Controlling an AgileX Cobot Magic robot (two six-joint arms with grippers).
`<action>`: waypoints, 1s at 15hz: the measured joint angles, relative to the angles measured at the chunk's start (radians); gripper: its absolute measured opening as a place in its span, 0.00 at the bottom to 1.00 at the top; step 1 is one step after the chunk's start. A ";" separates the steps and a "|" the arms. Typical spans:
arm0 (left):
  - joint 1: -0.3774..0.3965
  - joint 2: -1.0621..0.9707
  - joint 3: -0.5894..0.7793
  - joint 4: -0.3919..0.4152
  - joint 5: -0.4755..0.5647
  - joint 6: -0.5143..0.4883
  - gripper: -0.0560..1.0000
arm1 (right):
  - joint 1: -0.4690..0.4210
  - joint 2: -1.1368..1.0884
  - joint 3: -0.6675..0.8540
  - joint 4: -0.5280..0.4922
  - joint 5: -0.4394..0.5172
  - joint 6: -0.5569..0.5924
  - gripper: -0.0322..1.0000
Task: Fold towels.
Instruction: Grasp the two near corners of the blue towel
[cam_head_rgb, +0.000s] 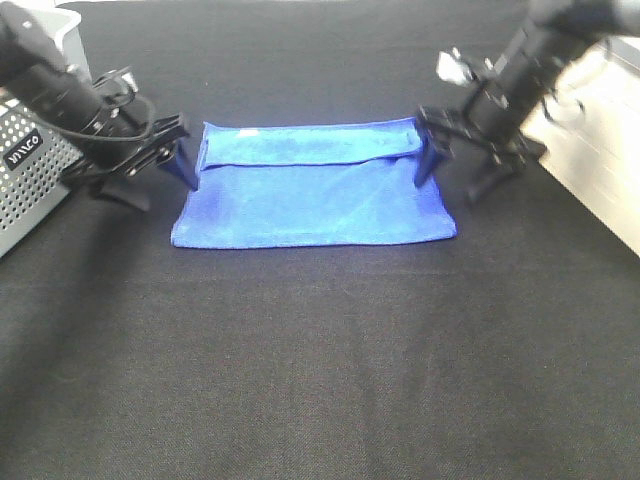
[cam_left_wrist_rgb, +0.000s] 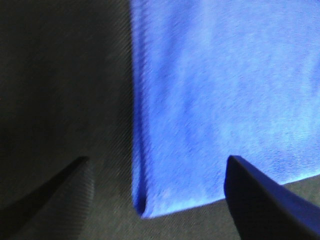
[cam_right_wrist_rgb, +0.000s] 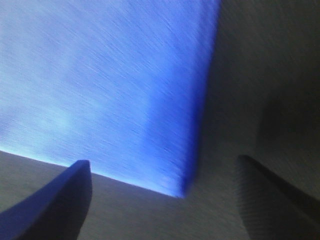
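The royal-blue towel (cam_head_rgb: 315, 190) lies flat on the black table (cam_head_rgb: 320, 360), with its far edge folded over toward me as a narrow strip. My left gripper (cam_head_rgb: 155, 183) is open and straddles the towel's near left corner; the left wrist view shows that corner (cam_left_wrist_rgb: 150, 150) between the fingers, with nothing gripped by the gripper (cam_left_wrist_rgb: 157, 160). My right gripper (cam_head_rgb: 457, 172) is open at the near right corner. In the right wrist view the towel's corner (cam_right_wrist_rgb: 150, 150) lies between the gripper's (cam_right_wrist_rgb: 162, 161) spread fingers.
A grey perforated basket (cam_head_rgb: 25, 180) stands at the left edge, just behind my left arm. The table's right edge (cam_head_rgb: 590, 200) runs diagonally past my right arm, with a light surface beyond it.
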 joint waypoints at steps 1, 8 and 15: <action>0.000 -0.019 0.048 0.002 -0.035 -0.016 0.71 | -0.005 -0.010 0.067 0.001 -0.037 -0.006 0.74; -0.085 0.036 0.064 -0.002 -0.134 -0.029 0.71 | -0.004 0.004 0.098 0.090 -0.078 -0.080 0.74; -0.098 0.075 0.059 -0.064 -0.143 -0.045 0.13 | -0.004 0.050 0.099 0.180 -0.122 -0.119 0.10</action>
